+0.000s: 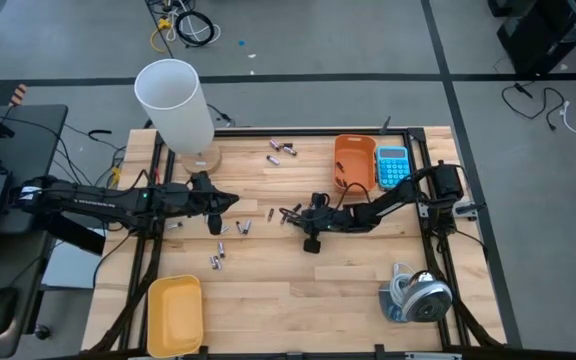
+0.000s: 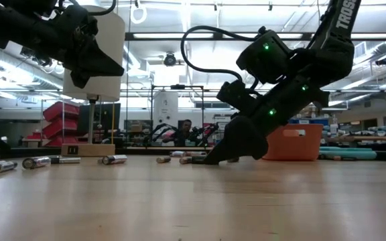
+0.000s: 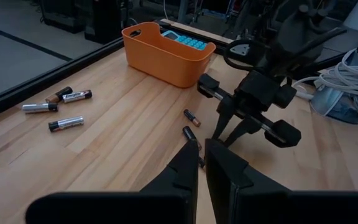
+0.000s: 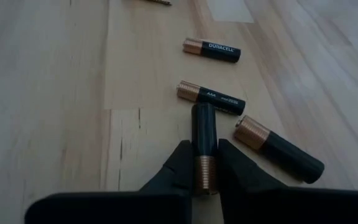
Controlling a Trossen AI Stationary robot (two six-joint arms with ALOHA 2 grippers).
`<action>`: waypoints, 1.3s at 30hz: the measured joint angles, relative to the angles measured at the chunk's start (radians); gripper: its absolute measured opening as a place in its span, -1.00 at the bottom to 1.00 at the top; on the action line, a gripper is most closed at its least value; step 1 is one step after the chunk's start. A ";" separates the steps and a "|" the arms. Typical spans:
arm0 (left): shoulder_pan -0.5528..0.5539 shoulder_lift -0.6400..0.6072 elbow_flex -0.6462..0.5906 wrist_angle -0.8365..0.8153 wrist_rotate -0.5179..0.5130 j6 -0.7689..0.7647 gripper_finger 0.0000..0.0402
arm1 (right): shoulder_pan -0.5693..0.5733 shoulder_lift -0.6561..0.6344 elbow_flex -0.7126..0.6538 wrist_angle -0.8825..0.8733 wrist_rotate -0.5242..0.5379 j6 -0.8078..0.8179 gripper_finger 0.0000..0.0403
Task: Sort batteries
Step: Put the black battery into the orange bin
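A: Containers? Orange bin (image 1: 353,163) far side, yellow tray (image 1: 174,314) near edge. A few dark batteries in the bin, tray looks empty; blue calculator (image 1: 392,165) sits just beside the bin.

B: Right gripper (image 4: 205,163)?

A: Down at the wood, jaws pinching a black-and-copper AAA battery (image 4: 204,146). Its long axis runs straight out between the fingers, copper end back in the jaws.

B: Neighbours?

A: Second AAA (image 4: 211,98) lies crosswise just past the held one's tip, third (image 4: 278,147) angled beside the jaw, Duracell (image 4: 211,49) farther out.

B: Left gripper (image 3: 200,163)?

A: Raised, jaws pressed together, nothing held. Four loose cells (image 3: 66,123) well off to its side.
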 joint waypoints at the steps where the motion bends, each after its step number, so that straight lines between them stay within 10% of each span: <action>1: 0.000 0.000 0.000 0.000 0.000 0.000 -0.85 | 0.000 0.000 0.000 0.000 0.000 0.003 -0.83; 21: 0.000 0.000 0.000 0.000 0.000 0.000 -0.85 | 0.013 -0.308 -0.006 -0.174 0.026 0.085 -0.83; 39: 0.000 0.000 0.000 0.001 0.000 -0.002 -0.85 | -0.230 -0.729 -0.004 -0.833 0.288 0.371 -0.83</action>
